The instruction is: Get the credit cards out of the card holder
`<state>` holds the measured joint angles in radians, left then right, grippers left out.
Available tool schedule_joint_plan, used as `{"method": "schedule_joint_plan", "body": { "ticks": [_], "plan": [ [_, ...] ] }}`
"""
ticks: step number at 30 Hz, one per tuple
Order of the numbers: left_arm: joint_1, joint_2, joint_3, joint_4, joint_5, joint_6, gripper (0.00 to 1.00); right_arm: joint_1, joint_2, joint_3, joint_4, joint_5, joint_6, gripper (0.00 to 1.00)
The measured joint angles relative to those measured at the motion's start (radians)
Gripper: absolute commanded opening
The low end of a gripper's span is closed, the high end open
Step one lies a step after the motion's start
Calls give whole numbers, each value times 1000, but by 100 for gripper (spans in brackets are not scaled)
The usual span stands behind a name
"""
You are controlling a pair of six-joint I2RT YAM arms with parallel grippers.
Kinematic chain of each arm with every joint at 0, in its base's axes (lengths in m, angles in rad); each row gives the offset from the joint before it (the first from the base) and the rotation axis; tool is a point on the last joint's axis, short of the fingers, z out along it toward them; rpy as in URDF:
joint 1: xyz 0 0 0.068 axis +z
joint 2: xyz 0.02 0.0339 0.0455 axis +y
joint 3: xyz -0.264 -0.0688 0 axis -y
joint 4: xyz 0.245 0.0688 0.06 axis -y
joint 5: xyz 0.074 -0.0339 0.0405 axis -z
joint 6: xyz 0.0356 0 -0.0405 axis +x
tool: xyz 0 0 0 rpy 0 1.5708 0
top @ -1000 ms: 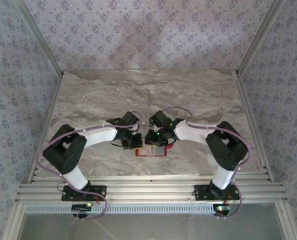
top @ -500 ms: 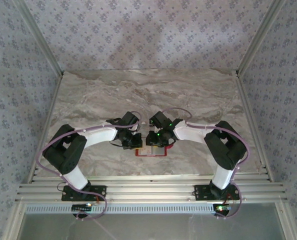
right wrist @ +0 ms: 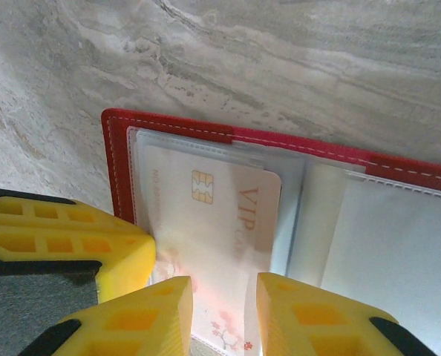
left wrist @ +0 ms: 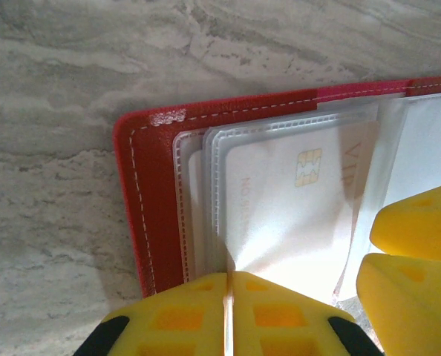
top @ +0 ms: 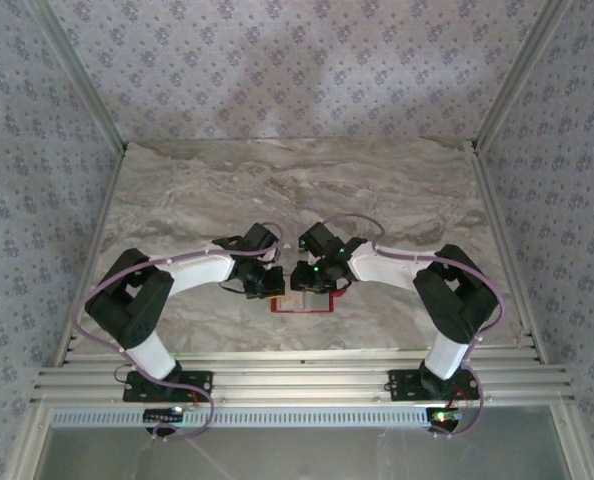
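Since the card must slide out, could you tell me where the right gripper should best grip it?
Probably pinch the credit card at its near end, approaching from the right gripper side; its other edges sit enclosed in the card holder sleeve.

Bends both elbows outward, bringing the left arm (top: 192, 272) and right arm (top: 397, 265) inward to meet over the card holder (top: 302, 305). Holds the left gripper (left wrist: 226, 311) pinched shut at the card holder's left end. Holds the right gripper (right wrist: 224, 315) fingers parted over its middle, just beside the left.
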<state>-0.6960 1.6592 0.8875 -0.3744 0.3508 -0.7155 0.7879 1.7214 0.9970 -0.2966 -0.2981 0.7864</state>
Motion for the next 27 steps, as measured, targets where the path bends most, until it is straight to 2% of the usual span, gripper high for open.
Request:
{"method": "schedule_joint_plan", "body": {
  "ticks": [17, 27],
  "plan": [
    [0, 0, 0, 0, 0, 0, 11, 0, 31, -13, 33, -12, 0, 29],
    [-1, 0, 0, 0, -3, 0, 11, 11, 15, 14, -69, 64, -28, 29]
  ]
}}
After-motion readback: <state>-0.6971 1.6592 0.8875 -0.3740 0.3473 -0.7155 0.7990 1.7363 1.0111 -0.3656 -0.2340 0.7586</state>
